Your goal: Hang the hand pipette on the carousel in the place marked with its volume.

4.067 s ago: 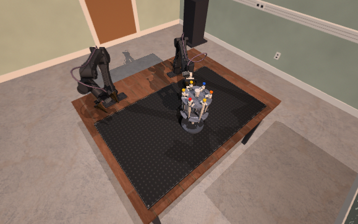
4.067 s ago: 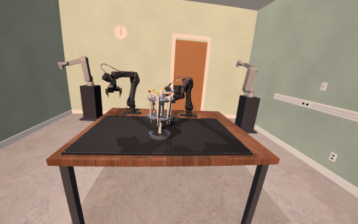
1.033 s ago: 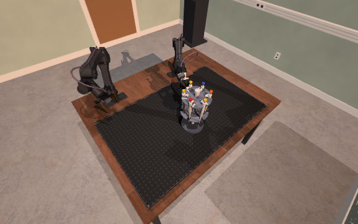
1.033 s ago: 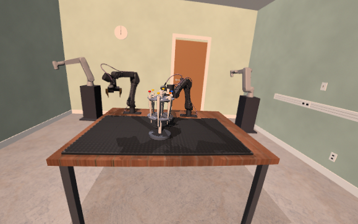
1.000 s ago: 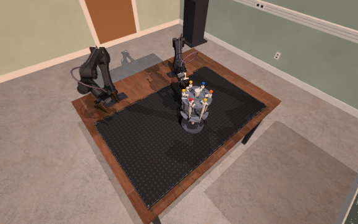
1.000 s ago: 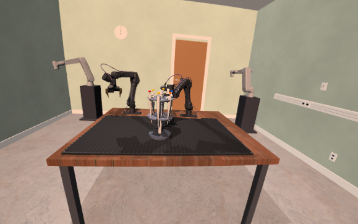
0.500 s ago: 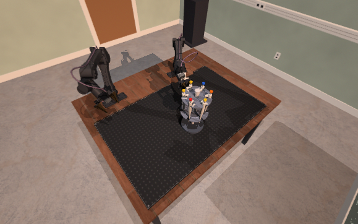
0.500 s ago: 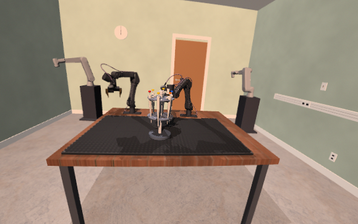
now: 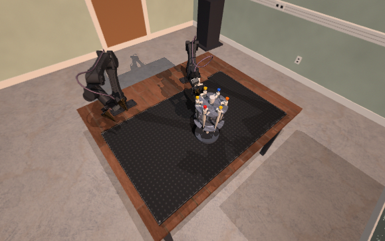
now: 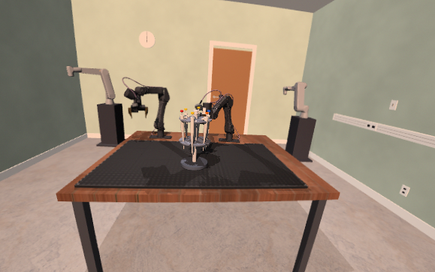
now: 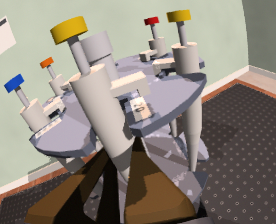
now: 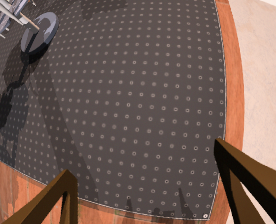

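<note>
Since the head of the carousel (image 9: 207, 138) (image 10: 194, 164) (image 11: 176, 98) (image 12: 33, 46) turns, I list each item by what it does near that head.

Item, one hand pipette (image 9: 205, 91) (image 10: 198, 108) (image 11: 100, 102), yellow push button: at the head's rim on the arms' side, leaning somewhat, finger hook (image 11: 130, 84) pointing inward above the upper disc. I cannot confirm that the hook's tip is behind the rail. Its volume is not legible to me.

Item, left gripper (image 9: 197, 91) (image 10: 206, 107) (image 11: 124, 159): pinching the pipette low on its tapering body. I judge this grip chosen to leave hook and upper body free for the slot.

Item, label card (image 11: 140, 108): on the disc just beside the pipette, presumably marking this place; its print is too small to read.

Item, five other pipettes: hung around the head with blue (image 11: 14, 83), orange (image 11: 47, 62), red (image 11: 151, 21) and two yellow buttons. Their hooks face inward, a fair pattern for mine.

Item, right gripper (image 9: 120, 115) (image 10: 138, 116) (image 12: 141, 157): fingers spread wide, nothing between them, well apart from the carousel, where it seems parked to give the other arm room.

Judgement: late in the task, at seating. The next move calls for small inward and downward corrections; a sideways push could turn the head.
</note>
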Controlling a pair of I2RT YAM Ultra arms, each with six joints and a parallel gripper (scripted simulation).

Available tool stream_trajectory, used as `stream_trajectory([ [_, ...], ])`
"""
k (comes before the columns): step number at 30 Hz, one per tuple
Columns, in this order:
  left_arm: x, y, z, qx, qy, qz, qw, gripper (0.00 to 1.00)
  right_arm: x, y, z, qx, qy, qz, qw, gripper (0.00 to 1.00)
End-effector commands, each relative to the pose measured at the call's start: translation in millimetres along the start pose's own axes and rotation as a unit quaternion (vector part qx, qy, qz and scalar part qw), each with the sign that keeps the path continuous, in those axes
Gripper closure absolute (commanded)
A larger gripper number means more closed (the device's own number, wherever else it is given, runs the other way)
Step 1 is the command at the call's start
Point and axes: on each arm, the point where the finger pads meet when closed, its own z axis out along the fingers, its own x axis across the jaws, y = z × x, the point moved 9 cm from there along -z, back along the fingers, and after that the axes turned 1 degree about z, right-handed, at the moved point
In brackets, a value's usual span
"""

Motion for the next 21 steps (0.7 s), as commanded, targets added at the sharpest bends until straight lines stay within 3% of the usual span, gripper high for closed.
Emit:
stream_trajectory([
  [1,7.5,23.4,2.1,-0.032,0.017,-0.009,0.999,0.88,-3.3,4.7,-3.0,-0.013,-0.003,-0.007,1.0,0.0],
  [14,7.5,23.4,2.1,-0.032,0.017,-0.009,0.999,0.88,-3.3,4.7,-3.0,-0.013,-0.003,-0.007,1.0,0.0],
  [19,-19.5,11.0,4.5,-0.01,0.098,-0.003,0.995,0.88,-3.3,4.7,-3.0,-0.013,-0.003,-0.007,1.0,0.0],
  [21,-19.6,11.0,4.6,-0.01,0.099,-0.003,0.995,0.88,-3.3,4.7,-3.0,-0.013,-0.003,-0.007,1.0,0.0],
])
